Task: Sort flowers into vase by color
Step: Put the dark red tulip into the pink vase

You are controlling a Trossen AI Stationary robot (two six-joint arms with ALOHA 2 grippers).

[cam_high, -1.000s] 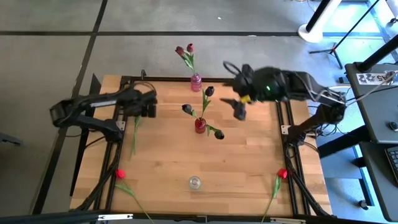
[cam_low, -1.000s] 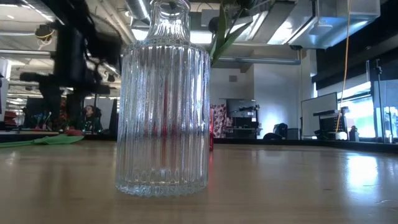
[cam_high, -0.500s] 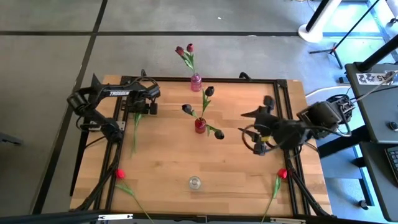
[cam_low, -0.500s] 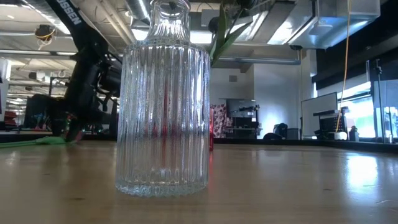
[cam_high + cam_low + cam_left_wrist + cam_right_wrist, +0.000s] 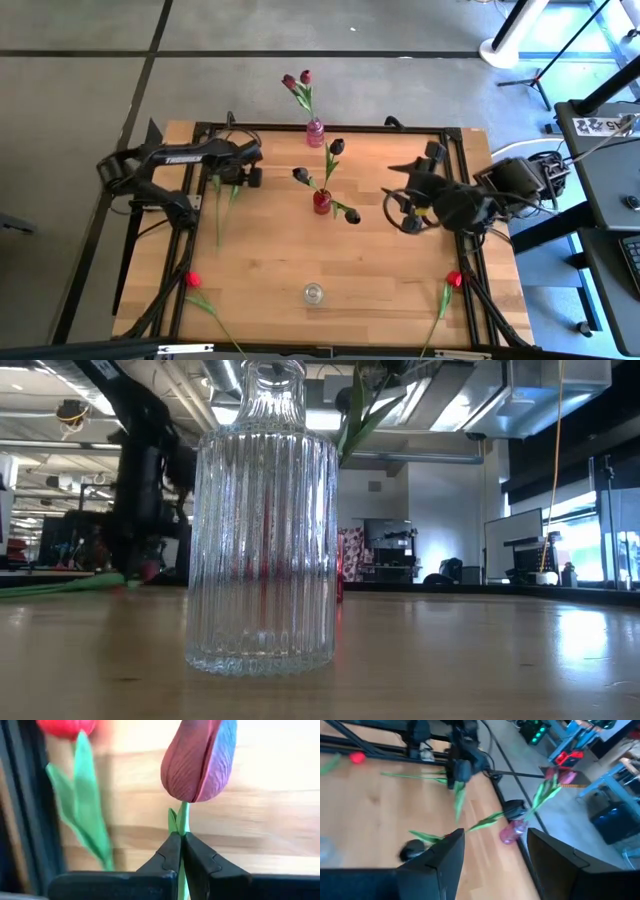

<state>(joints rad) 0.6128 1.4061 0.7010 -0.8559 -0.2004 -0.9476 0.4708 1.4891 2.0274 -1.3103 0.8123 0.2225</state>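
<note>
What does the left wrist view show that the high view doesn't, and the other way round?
Only the left wrist view shows the left gripper shut on the stem just below a magenta tulip. Only the high view shows the red vase of dark tulips, the pink vase, the clear vase and the open right gripper. Both show a red tulip: and.

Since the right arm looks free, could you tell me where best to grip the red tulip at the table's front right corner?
Take the red tulip by its thin stem just below the head, straight down from above, fingers across the stem: it lies flat, stem running to the front edge. The open right gripper is nearest; the left gripper is shut on a pink tulip.
</note>
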